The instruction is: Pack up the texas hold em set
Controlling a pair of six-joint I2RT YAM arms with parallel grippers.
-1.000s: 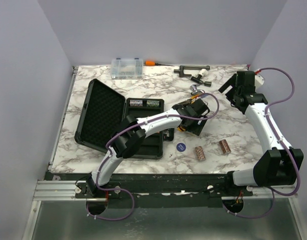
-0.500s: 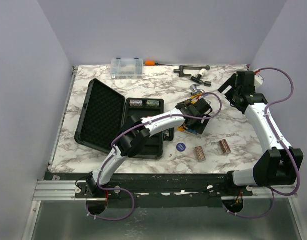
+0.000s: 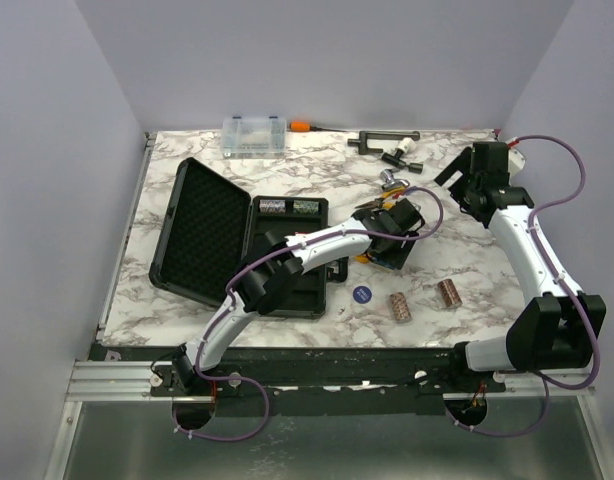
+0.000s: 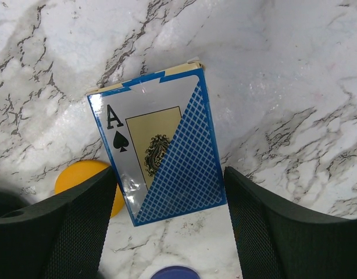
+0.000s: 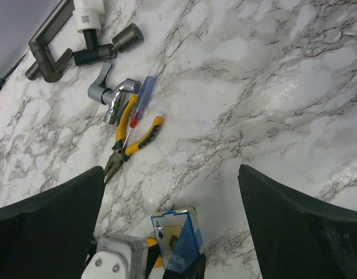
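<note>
The left claw (image 4: 168, 200) is held spread over the blue card deck (image 4: 161, 168), one finger on each side, likely so the deck can be pinched. Contact with its edges cannot be told. The deck is found on the marble table (image 4: 295, 87), right of the open black case (image 3: 202, 225). An orange disc (image 4: 85, 181) just beside it is partly hidden by a finger, and a blue disc (image 4: 174, 272) is cut off. The right claw (image 5: 170, 186) is parked spread, far right, well apart. The case's tray is partly hidden by the left arm (image 3: 287, 260).
</note>
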